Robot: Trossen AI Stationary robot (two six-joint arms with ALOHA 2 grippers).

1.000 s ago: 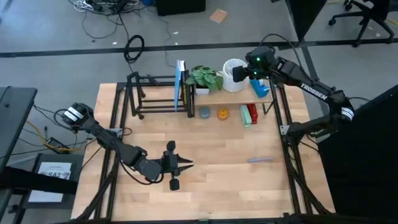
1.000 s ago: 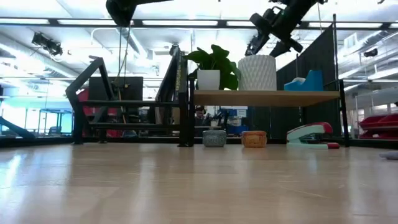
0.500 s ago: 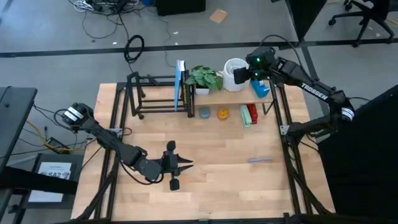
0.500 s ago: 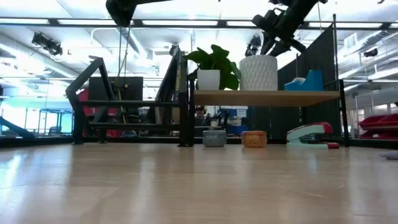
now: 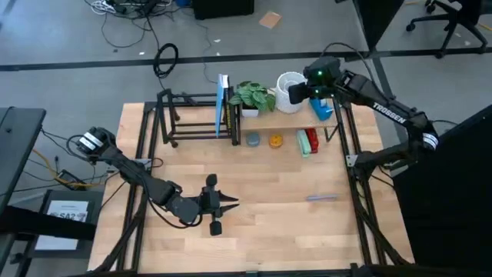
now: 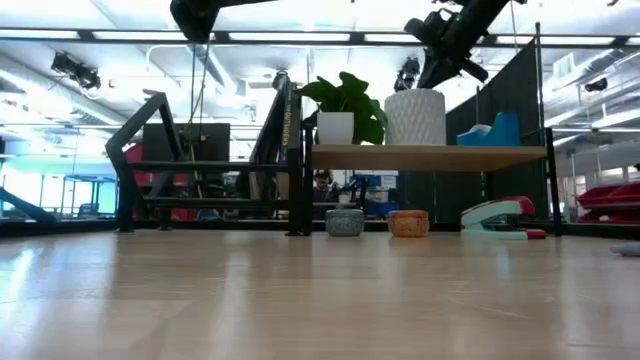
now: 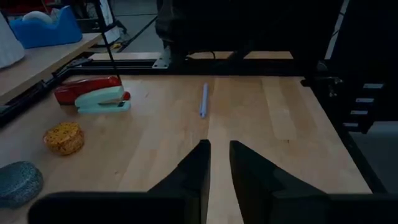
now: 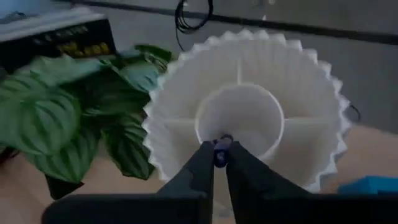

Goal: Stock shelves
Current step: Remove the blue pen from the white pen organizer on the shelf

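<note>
**Right arm holds a small blue item over the white holder on the plank shelf**

Low in the high view, the left gripper (image 5: 231, 203) rests near the middle of the wooden surface (image 5: 277, 223), its jaws drawn nearly together on nothing, as its wrist view shows. A pale blue pen (image 5: 322, 198) lies alone on the surface toward the right of that frame. Farther back, under the plank-topped stand (image 6: 428, 156), a grey woven puck (image 6: 345, 222), an orange woven puck (image 6: 408, 222) and two staplers, one mint and one red, sit in a row on the surface. On the plank itself stand a leafy plant in a white pot (image 6: 342, 109), a ribbed white holder (image 5: 290, 91) and a blue tape dispenser (image 6: 492, 131), running left to right in the low view. The open black rod rack (image 5: 188, 119) stands at upper left of the high view, with an upright blue-edged book (image 5: 223, 105) between it and the plant. At upper right, the right gripper (image 8: 220, 153) hangs directly over the holder's inner ring, its jaws clenched on a small blue item (image 8: 219, 157) whose kind cannot be told.
</note>
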